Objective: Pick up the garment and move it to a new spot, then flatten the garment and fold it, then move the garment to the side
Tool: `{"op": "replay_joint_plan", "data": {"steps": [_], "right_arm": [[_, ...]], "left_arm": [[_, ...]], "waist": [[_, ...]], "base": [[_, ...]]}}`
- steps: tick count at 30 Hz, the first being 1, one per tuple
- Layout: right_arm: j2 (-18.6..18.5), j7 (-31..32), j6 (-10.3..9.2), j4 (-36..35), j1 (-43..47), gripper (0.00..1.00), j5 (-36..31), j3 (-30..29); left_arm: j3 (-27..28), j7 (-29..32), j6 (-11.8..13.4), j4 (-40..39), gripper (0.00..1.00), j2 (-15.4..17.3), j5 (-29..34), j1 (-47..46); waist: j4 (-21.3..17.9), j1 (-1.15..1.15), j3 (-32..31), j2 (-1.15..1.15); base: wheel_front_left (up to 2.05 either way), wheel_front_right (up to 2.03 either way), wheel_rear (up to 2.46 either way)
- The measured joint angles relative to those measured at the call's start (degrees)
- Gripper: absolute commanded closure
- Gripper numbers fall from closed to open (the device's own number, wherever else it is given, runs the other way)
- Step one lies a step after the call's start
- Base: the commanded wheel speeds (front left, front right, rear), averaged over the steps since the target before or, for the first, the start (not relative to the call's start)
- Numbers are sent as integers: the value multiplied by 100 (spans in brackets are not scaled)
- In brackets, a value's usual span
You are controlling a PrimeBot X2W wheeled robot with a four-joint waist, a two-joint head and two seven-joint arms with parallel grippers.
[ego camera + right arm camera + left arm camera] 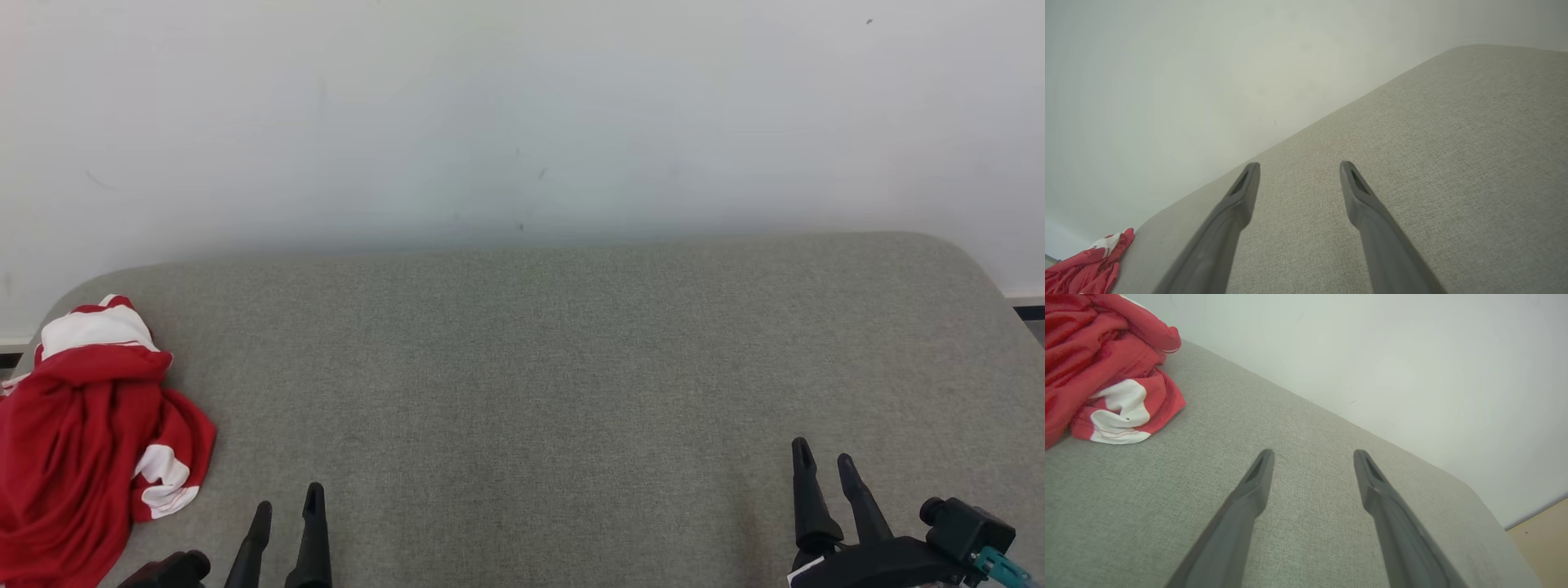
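head view showed the garment (90,425) crumpled at the left end of the padded surface (571,367), near the left gripper (288,498); that and the right gripper (823,452) stood spread wide, empty. the cloth looked soft, light, likely to sag; a raised fold seemed the best hold. its left side was cut off, its shape unclear.

The garment (82,425) was bright red with broad white bands. The table (522,367) was a plain grey-green weave and the wall (522,98) off-white. The left claw (288,496) and right claw (823,452) were black, with a teal fitting (1000,563) behind the right.
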Motion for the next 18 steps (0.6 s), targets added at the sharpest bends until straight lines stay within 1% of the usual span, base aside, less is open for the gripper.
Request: {"op": "replay_joint_plan", "data": {"steps": [10, 18], "right_arm": [[-1, -132, -1, 77, -1, 0, -572, 71], [-2, -238, 0, 208, -5, 0, -1012, 124]], "left_arm": [[-23, -136, 98, -52, 0, 5, 593, 33], [-49, -244, 126, -47, 0, 12, 1062, 85]], "waist": [[6, 0, -63, 0], [-6, 0, -114, 0]], "base": [[0, 0, 0], [0, 0, 0]]}}
